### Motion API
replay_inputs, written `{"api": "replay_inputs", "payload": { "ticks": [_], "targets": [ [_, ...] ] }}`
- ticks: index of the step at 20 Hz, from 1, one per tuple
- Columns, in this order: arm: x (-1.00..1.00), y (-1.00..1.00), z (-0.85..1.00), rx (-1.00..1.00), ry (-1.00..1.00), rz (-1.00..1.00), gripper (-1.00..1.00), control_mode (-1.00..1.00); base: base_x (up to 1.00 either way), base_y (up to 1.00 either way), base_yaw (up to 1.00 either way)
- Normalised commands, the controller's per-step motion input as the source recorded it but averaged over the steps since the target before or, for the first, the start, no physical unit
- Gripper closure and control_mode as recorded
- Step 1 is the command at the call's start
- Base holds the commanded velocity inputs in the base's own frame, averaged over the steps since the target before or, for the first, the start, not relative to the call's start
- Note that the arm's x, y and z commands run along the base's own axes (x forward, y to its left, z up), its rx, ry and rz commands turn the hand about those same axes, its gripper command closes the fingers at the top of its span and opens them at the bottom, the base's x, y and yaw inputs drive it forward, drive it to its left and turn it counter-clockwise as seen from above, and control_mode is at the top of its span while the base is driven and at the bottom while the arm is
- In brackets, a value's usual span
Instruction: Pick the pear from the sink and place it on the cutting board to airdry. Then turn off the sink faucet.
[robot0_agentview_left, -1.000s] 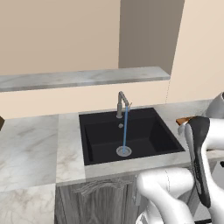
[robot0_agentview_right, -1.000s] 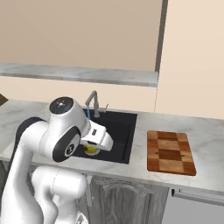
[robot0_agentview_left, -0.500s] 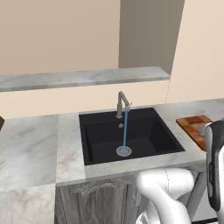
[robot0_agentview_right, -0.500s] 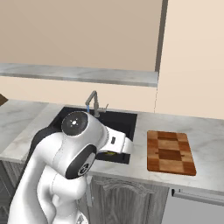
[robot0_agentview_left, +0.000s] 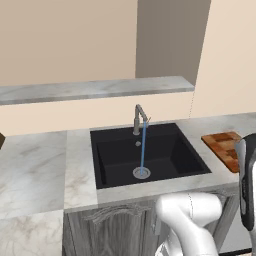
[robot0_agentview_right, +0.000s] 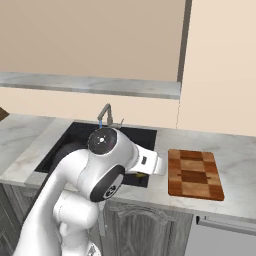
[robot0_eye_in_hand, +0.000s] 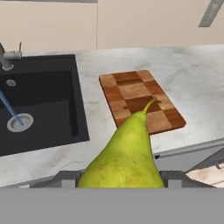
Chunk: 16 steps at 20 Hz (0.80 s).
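The end effector (robot0_eye_in_hand: 122, 181) grips the pear (robot0_eye_in_hand: 127, 153), held above the counter (robot0_eye_in_hand: 192, 78) edge between sink (robot0_eye_in_hand: 39, 100) and cutting board (robot0_eye_in_hand: 140, 103); water runs from the faucet (robot0_agentview_left: 139, 119) into the drain (robot0_agentview_left: 141, 173).

A grey-white marble counter (robot0_agentview_left: 35, 160) ran across the scene, veined in darker grey, with its front edge overhanging the units below. Beneath it sat a grey wooden cabinet front (robot0_agentview_left: 107, 232) with a carved, curved panel, and further right in the right base view a pale drawer face with a long bar handle (robot0_agentview_right: 225, 225). Behind the counter rose a beige wall (robot0_agentview_left: 65, 42), crossed by a marble ledge (robot0_agentview_left: 95, 90) set well above the counter. A darker grey-brown recess (robot0_agentview_left: 170, 40) stood above that ledge. At the far left edge a small brown corner (robot0_agentview_left: 1, 140) showed, perhaps a box; too little was visible to tell.
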Motion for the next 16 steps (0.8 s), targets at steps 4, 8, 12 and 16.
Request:
{"api": "replay_inputs", "payload": {
  "ticks": [4,8,12,16],
  "targets": [
    [0.32,-0.1,0.0,0.0,0.12,-0.11,1.0,-1.0,0.0,0.0,0.0],
    [-0.01,-0.01,0.0,0.0,0.01,-0.04,1.0,-1.0,0.0,0.0,0.0],
    [0.06,-0.13,0.0,0.0,0.0,0.0,1.0,-1.0,0.0,0.0,0.0],
    [0.28,-0.34,-0.05,0.0,0.0,0.0,1.0,-1.0,0.0,0.0,0.0]
  ]
}}
